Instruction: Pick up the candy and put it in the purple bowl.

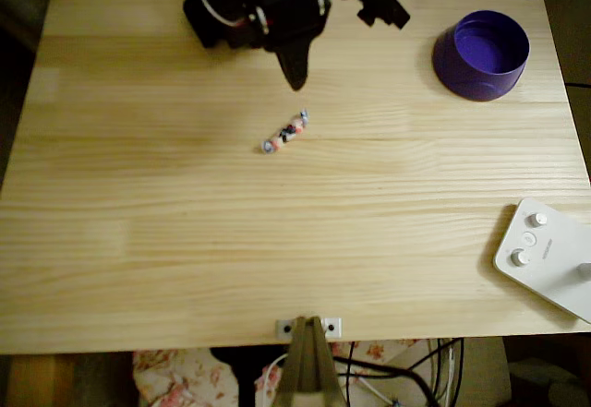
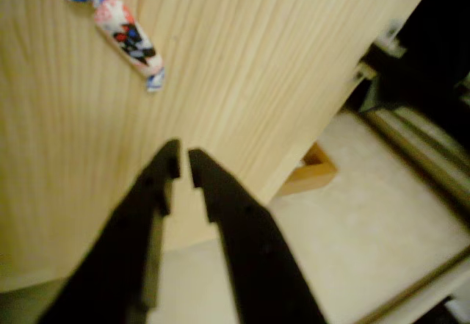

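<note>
The candy point(image 1: 284, 133) lies flat on the wooden table point(image 1: 185, 241), a little left of centre, a small pink-orange and white sweet with twisted bluish ends. In the wrist view the candy point(image 2: 121, 34) sits at the upper left, well ahead of the fingertips. My black gripper point(image 1: 295, 79) hangs above the table's far side, just beyond the candy and apart from it. Its fingers point(image 2: 158, 184) stand nearly together in the wrist view, where the gripper point(image 2: 183, 164) holds nothing. The purple bowl point(image 1: 482, 53) stands upright at the far right corner, empty.
A white device with round buttons point(image 1: 545, 255) lies at the near right edge. A small metal bracket point(image 1: 309, 327) is fixed at the near edge's middle. The arm's black body point(image 1: 254, 5) covers the far edge. Beyond the table edge point(image 2: 294, 170), the floor shows.
</note>
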`<act>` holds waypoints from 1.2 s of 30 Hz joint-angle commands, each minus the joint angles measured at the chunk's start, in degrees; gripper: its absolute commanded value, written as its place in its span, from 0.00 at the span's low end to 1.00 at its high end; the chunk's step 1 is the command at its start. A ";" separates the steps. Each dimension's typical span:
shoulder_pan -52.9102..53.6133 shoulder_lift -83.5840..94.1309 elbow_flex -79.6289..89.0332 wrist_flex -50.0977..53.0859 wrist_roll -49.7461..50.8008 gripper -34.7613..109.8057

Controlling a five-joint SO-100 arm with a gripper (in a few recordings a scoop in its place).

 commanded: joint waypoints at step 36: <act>1.14 -5.71 11.87 -7.29 -17.49 0.38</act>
